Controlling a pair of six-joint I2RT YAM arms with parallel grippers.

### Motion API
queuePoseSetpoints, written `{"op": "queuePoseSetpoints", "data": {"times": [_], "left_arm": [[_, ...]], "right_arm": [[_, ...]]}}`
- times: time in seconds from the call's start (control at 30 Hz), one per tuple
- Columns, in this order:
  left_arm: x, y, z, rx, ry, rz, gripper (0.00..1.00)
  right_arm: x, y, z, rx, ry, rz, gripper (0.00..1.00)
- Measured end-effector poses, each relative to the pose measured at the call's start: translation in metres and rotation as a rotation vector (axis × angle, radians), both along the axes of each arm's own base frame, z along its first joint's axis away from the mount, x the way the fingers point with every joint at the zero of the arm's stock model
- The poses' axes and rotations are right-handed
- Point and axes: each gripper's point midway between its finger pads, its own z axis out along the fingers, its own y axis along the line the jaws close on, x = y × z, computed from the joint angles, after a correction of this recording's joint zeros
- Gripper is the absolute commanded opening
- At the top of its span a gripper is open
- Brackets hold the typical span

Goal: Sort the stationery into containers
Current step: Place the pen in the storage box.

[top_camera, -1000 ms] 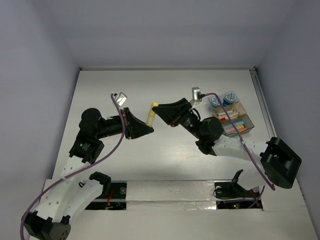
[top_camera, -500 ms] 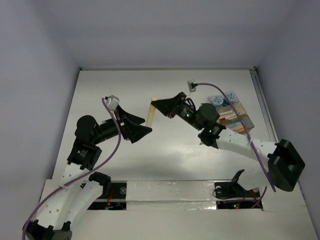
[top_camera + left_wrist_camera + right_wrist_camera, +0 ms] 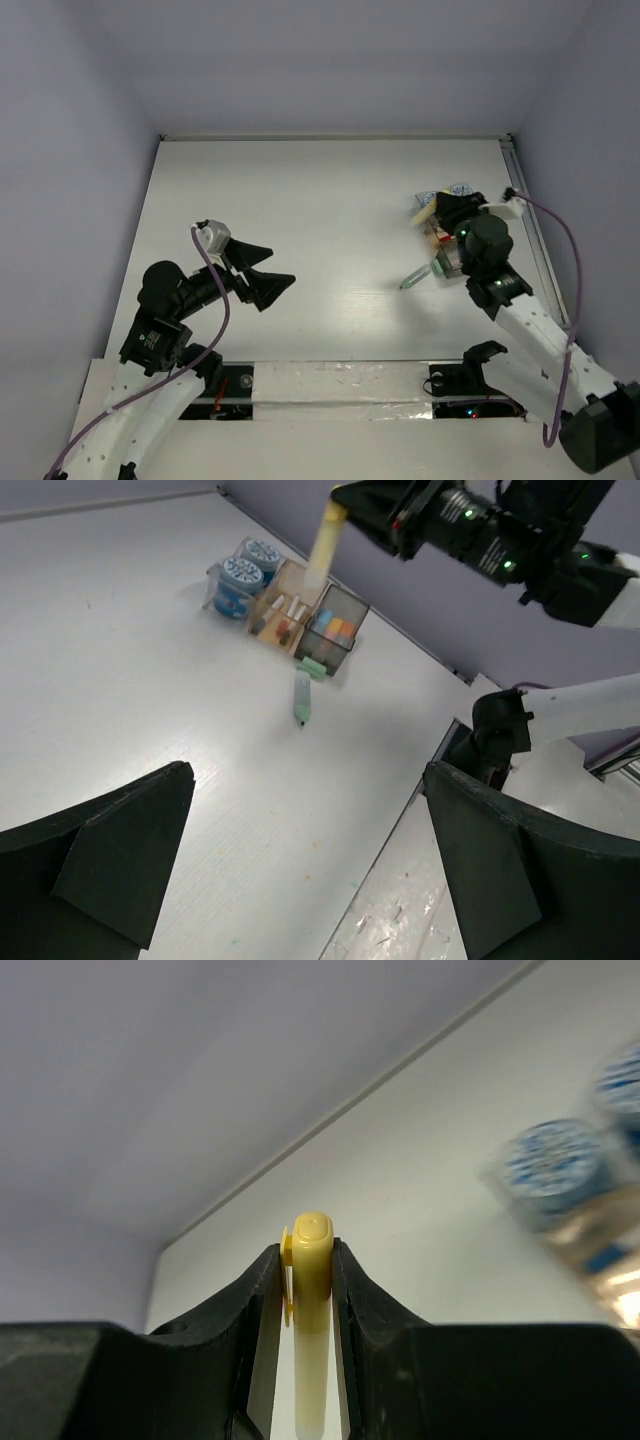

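The right arm has swung from the middle of the table (image 3: 300, 190) to its right side, carrying the yellow pen (image 3: 322, 545) with it. The left arm has drawn back toward the near left, its jaws gone from closed to wide. The right gripper (image 3: 437, 212) hangs above the containers (image 3: 300, 615), its two fingers pressed against the pen's capped end on either side, while the rest of the pen slants down toward the tan tray without reaching it. The round pots (image 3: 240, 575) stand in the clear tray at the far end of the group. A green pen (image 3: 416, 279) lies flat on the table just beside the grey tray. The left gripper (image 3: 280, 265) holds nothing and is well apart from the trays.
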Motion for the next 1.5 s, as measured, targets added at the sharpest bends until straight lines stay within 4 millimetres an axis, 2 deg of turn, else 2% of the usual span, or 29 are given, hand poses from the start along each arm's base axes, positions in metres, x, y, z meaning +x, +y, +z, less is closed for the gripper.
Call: {"op": "queuePoseSetpoints", "data": {"times": [0.07,0.2,0.3,0.43,0.6,0.7,0.87,1.07,1.1,1.33,1.43,1.5], "left_arm": [[-0.002,-0.002,-0.012,0.011,0.014,-0.001,0.99],[-0.007,-0.005,-0.024,0.031,0.036,-0.010,0.99],[-0.012,-0.006,-0.021,0.026,0.018,-0.016,0.99],[-0.016,-0.005,-0.015,0.013,-0.006,-0.011,0.99],[-0.019,0.000,-0.010,-0.002,-0.028,0.008,0.99],[-0.020,0.002,-0.008,-0.009,-0.039,0.020,0.99],[-0.020,0.003,-0.007,-0.012,-0.043,0.026,0.99],[-0.020,0.003,-0.007,-0.013,-0.043,0.031,0.99],[-0.020,0.003,-0.007,-0.012,-0.043,0.032,0.99],[-0.019,0.004,-0.007,-0.012,-0.042,0.035,0.99],[-0.020,0.004,-0.006,-0.014,-0.045,0.035,0.99],[-0.020,0.004,-0.006,-0.015,-0.046,0.035,0.99]], "right_arm": [[-0.011,-0.047,-0.003,-0.038,0.026,-0.157,0.00],[-0.034,-0.116,-0.018,-0.109,0.101,-0.409,0.00],[-0.043,-0.149,-0.033,-0.158,0.172,-0.529,0.00],[-0.043,-0.174,-0.056,-0.226,0.283,-0.616,0.00],[-0.034,-0.184,-0.094,-0.296,0.430,-0.624,0.00],[-0.031,-0.184,-0.109,-0.312,0.480,-0.614,0.00],[-0.029,-0.182,-0.119,-0.311,0.509,-0.591,0.00],[-0.025,-0.177,-0.138,-0.319,0.566,-0.550,0.08],[-0.024,-0.176,-0.140,-0.320,0.574,-0.544,0.10],[-0.027,-0.173,-0.150,-0.312,0.613,-0.523,0.47],[-0.029,-0.171,-0.150,-0.318,0.622,-0.504,0.58],[-0.029,-0.169,-0.147,-0.327,0.630,-0.481,0.61]]}}
